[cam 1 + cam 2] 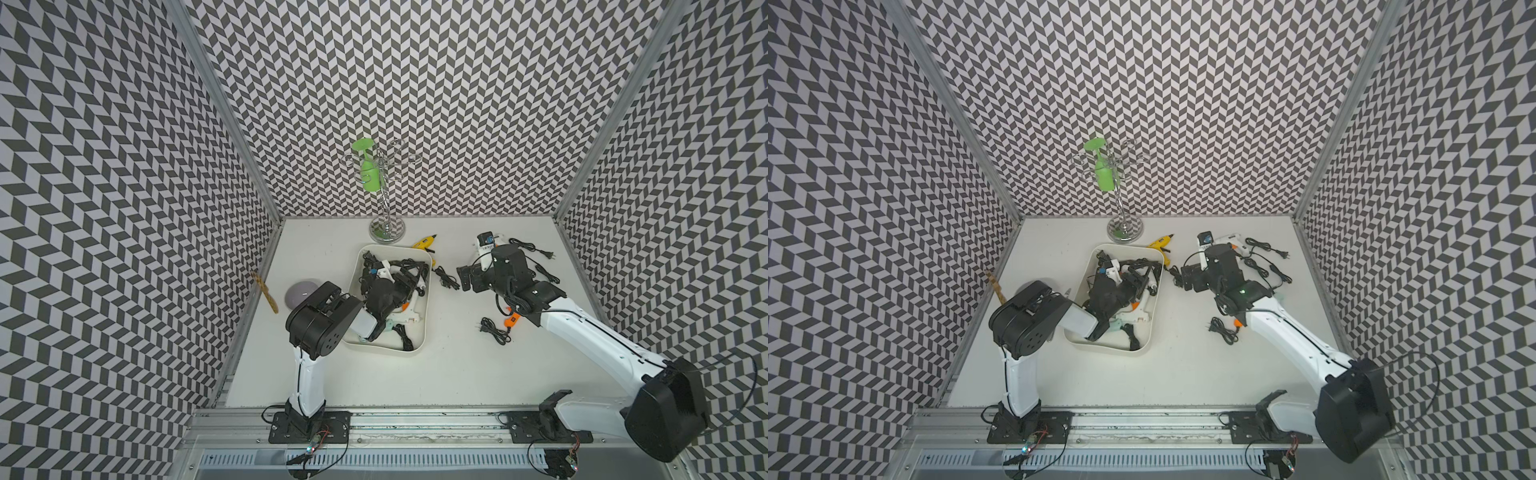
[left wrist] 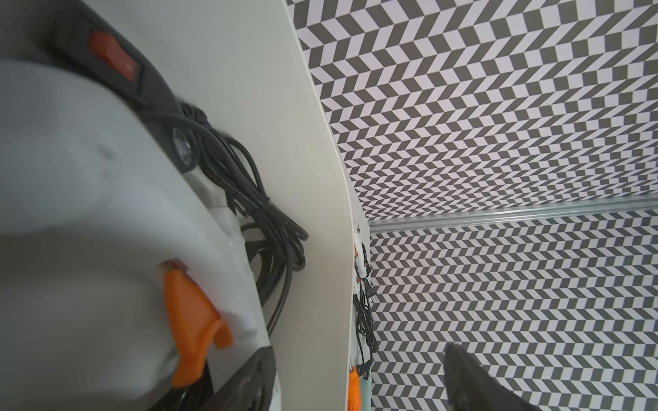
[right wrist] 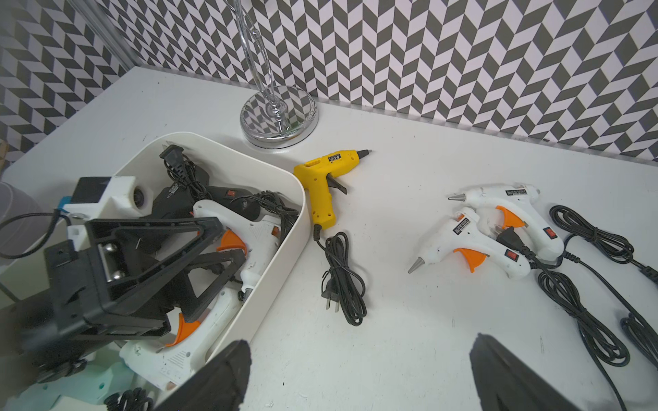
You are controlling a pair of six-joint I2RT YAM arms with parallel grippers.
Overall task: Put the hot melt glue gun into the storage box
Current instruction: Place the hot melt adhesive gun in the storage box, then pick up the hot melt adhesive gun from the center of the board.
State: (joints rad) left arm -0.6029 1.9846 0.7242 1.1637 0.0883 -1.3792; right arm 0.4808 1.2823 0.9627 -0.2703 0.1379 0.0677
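Observation:
The cream-white storage box (image 1: 427, 305) (image 1: 1100, 348) (image 3: 292, 227) holds several hot melt glue guns and tangled black cords. My left gripper (image 1: 409, 276) (image 1: 1138, 278) (image 2: 358, 359) is down inside it, open. In the left wrist view a white glue gun with an orange trigger (image 2: 106, 213) lies loose beside one finger, close to the box wall (image 2: 313, 178). A yellow glue gun (image 1: 424, 242) (image 3: 320, 178) lies just outside the box's far right corner. My right gripper (image 1: 465, 279) (image 3: 359, 352) hangs open over bare table, with two white glue guns (image 3: 470, 245) (image 3: 512, 206) further right.
A chrome stand (image 1: 386, 230) with a green goblet (image 1: 369, 174) rises behind the box. A grey round object (image 1: 301, 293) and a wooden stick (image 1: 266, 293) sit left of it. Cord bundles (image 1: 494, 330) (image 3: 343, 281) and an orange-handled tool (image 1: 512, 321) lie under the right arm.

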